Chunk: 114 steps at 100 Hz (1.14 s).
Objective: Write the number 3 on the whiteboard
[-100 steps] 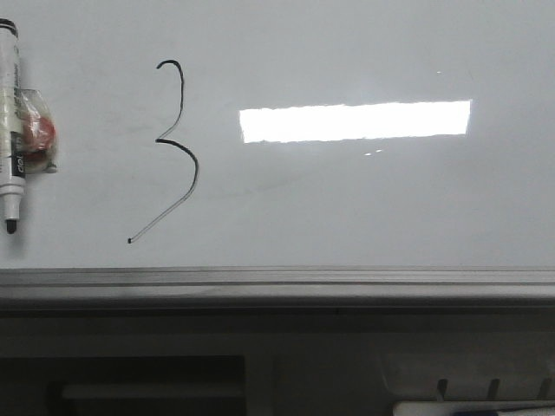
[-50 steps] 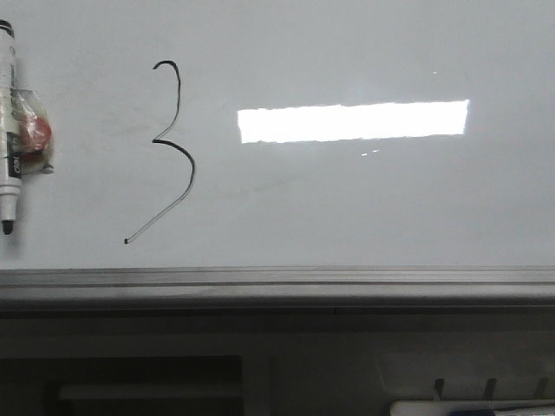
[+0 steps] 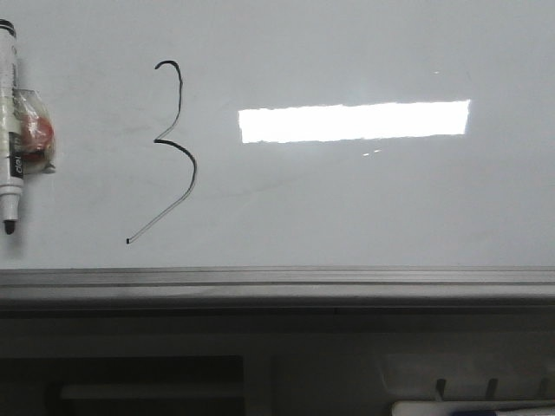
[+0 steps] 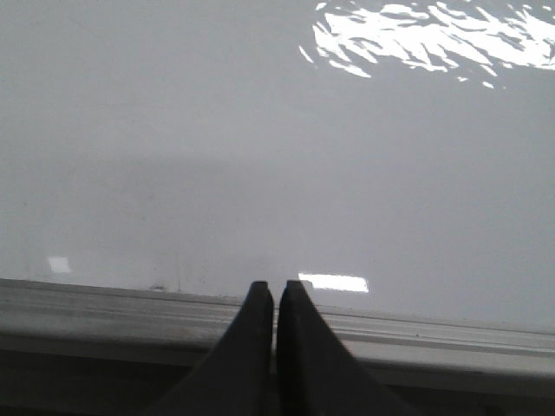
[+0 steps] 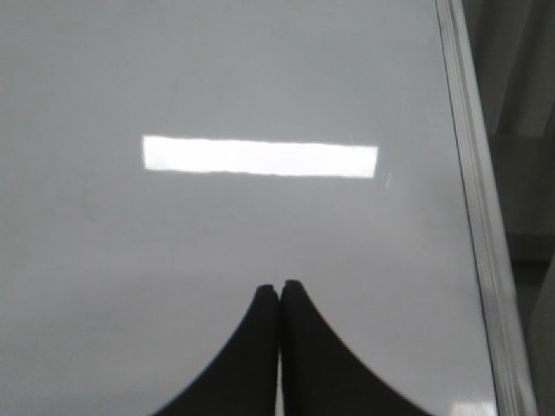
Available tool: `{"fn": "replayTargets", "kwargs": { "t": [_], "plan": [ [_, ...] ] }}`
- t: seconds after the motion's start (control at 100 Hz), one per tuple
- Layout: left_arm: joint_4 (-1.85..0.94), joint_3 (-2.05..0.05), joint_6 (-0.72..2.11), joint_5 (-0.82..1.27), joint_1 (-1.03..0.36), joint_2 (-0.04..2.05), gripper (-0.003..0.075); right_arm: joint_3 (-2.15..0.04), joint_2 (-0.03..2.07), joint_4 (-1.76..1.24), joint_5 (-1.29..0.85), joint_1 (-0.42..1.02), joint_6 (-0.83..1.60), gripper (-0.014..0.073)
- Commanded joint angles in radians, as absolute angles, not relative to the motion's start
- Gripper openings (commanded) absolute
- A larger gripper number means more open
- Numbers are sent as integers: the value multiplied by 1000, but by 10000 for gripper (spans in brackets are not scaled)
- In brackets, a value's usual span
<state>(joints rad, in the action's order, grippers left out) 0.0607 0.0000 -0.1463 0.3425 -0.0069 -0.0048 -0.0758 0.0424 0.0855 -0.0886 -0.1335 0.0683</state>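
The number 3 (image 3: 178, 143) is drawn in thin black line on the whiteboard (image 3: 373, 208), left of the bright rectangular reflection; its long tail slants down to the left. A white marker pen (image 3: 12, 130) with a black tip lies on the board at the far left, tip towards the near edge. My left gripper (image 4: 276, 286) is shut and empty over the board's grey edge strip (image 4: 104, 303). My right gripper (image 5: 279, 286) is shut and empty above the bare board (image 5: 217, 78). Neither gripper shows in the front view.
A small clear packet with something red (image 3: 36, 134) lies against the marker. The grey metal edge strip (image 3: 277, 279) runs along the board's near side. The board's side edge (image 5: 473, 199) shows in the right wrist view. A white tray edge (image 3: 473, 407) sits below right.
The front view has shifted by a few pixels; the marker, the packet and the drawn 3 stay where they were on the board.
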Motion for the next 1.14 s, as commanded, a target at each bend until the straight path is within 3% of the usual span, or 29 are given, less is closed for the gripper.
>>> {"fn": "replayTargets", "kwargs": {
  "t": [0.0,0.12,0.4,1.131],
  "plan": [
    [48,11,-152,286,-15,-28,-20,-41,27,96,0,-147,65,-48],
    [48,11,-152,286,-15,-28,-20,41,-21,95,0,-147,65,-48],
    [48,11,-152,286,-15,-28,-20,38,-26,90,-322,-147,65,-48],
    [48,11,-152,286,-15,-28,-20,38,-26,90,-316,-147,65,-48]
  ]
}}
